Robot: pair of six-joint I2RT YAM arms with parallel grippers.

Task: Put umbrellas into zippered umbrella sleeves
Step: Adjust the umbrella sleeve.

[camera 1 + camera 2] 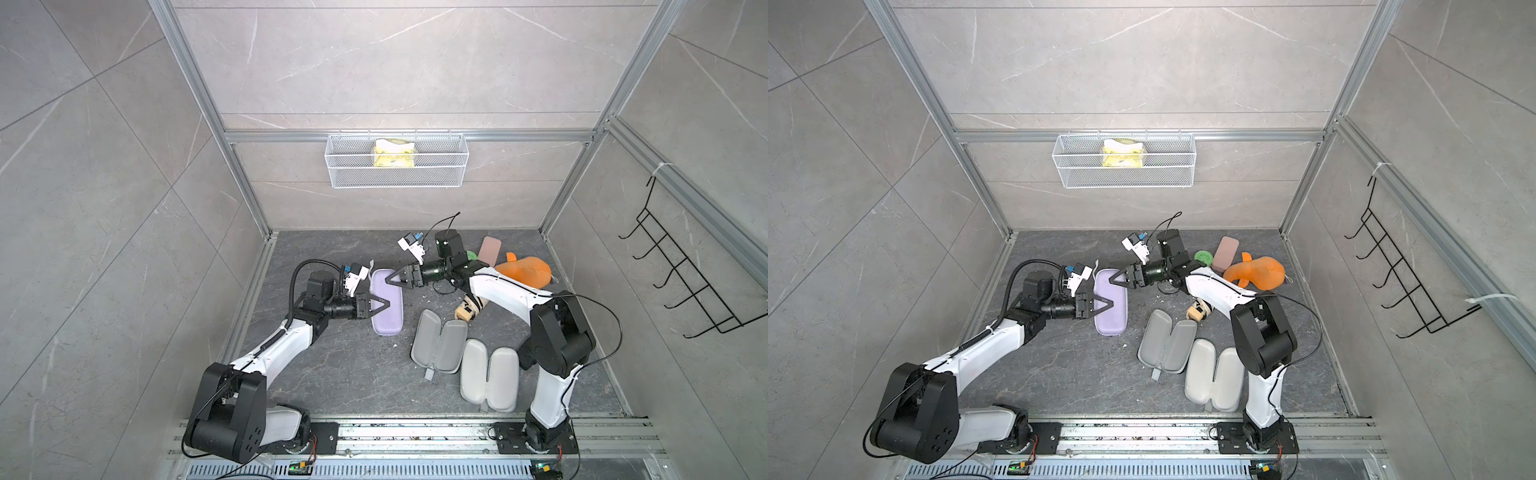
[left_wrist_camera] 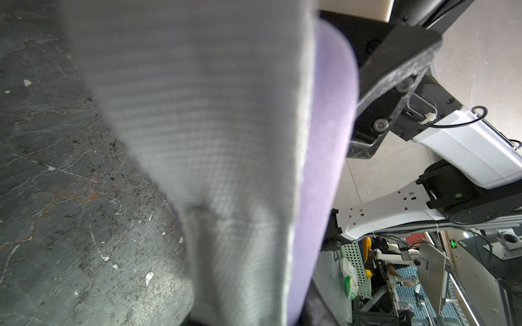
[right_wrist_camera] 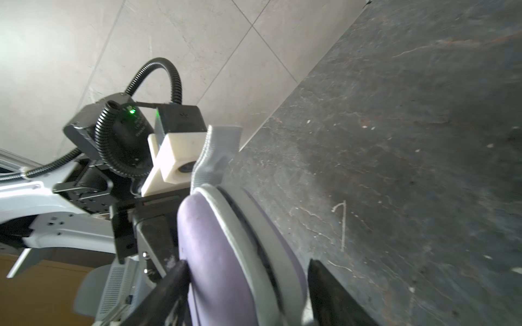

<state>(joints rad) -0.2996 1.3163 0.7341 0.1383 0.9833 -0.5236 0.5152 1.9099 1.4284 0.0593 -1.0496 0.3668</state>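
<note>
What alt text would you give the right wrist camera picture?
Close up, a lilac case fills the foreground between the two dark fingers of the right gripper, its grey strap sticking out at the far end. The left gripper holds the case from the other side, over a dark stone floor and a pale tiled wall.

I can read no lettering anywhere; the print on the yellow packet (image 1: 395,154) is too blurred.

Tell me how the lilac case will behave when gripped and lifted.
The lilac case is probably stiff: its moulded shell keeps a rounded shape. Its matte, fabric-like skin likely resists slipping. The curved sides could let it rock or squirm when pinched.
</note>
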